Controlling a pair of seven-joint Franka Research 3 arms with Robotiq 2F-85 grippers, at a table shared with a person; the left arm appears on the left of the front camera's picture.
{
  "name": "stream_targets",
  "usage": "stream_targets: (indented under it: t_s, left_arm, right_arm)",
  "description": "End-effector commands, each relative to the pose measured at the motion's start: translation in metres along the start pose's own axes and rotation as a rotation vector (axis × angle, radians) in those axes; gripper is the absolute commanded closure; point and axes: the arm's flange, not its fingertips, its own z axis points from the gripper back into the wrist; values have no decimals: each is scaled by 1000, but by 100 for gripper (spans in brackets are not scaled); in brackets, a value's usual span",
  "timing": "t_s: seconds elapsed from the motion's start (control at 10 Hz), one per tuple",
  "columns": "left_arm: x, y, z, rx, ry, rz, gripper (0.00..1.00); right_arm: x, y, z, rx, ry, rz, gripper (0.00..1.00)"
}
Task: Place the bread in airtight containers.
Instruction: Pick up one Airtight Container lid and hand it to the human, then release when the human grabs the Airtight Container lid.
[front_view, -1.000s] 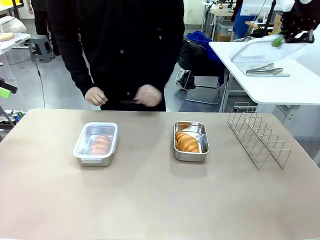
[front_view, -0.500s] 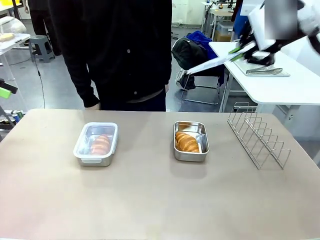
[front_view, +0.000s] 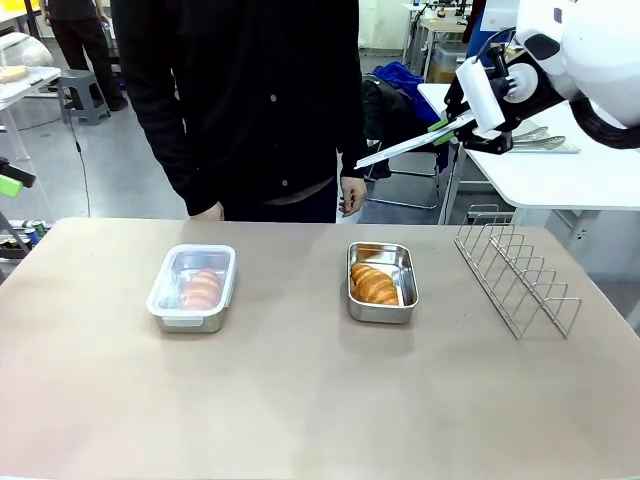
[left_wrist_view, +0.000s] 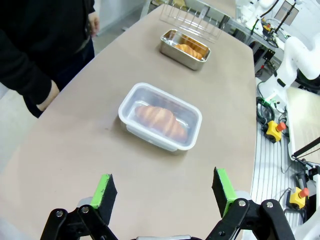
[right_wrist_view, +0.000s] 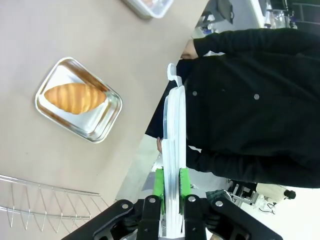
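Observation:
Two steel containers stand on the table. The left one (front_view: 192, 290) (left_wrist_view: 160, 116) has a clear lid on and a croissant (left_wrist_view: 159, 120) inside. The right one (front_view: 381, 283) (right_wrist_view: 79, 100) stands uncovered with a croissant (front_view: 374, 285) (right_wrist_view: 75, 97) in it. High above the table's far right, my right gripper (front_view: 442, 128) (right_wrist_view: 171, 182) is shut on a clear lid (front_view: 400, 148) (right_wrist_view: 175, 125), seen edge-on and slanting down to the left. My left gripper (left_wrist_view: 164, 189) is open and holds nothing, up over the table's left end.
A wire rack (front_view: 515, 280) (right_wrist_view: 45, 200) stands at the table's right side. A person in black stands at the far edge, one hand (front_view: 350, 195) hanging near the table. A white side table (front_view: 540, 170) with tongs lies behind on the right.
My right arm has swung the lid from the far upper right toward the left and lower, turning it edge-on. The person's hands dropped from the front to the sides.

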Motion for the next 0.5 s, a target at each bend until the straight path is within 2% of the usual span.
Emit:
stream_targets:
  t_s: [0.0, 0.4]
  left_arm:
    - [1, -2, 0, 2, 9, -9, 0]
    - [1, -2, 0, 2, 9, -9, 0]
  right_arm:
    - [2, 1, 5, 2, -12, 3, 100]
    - [2, 1, 5, 2, -12, 3, 100]
